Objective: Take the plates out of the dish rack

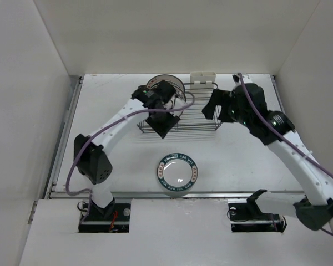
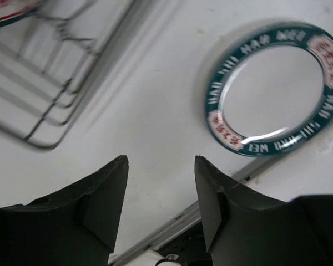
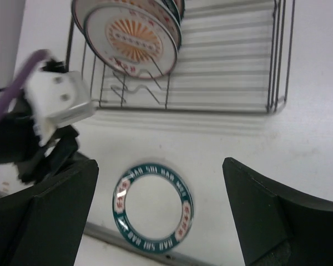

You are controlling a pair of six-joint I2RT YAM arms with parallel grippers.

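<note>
Right, my left gripper (image 2: 161, 160) hangs with fingers parted, nothing between them; my right gripper (image 3: 160, 163) gapes wide, empty too. One teal-rimmed plate (image 1: 178, 173) lies flat on the table (image 1: 238, 160), near the dish rack (image 1: 197, 119), where sunburst plates (image 3: 130, 39) stand upright.

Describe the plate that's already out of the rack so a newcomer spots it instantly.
Find the dish rack at the far middle of the table. In front of it, on the near side, one plate lies flat. Its teal lettered rim and plain white centre set it apart from the racked plates, which stand on edge, the front one showing an orange sunburst.
</note>
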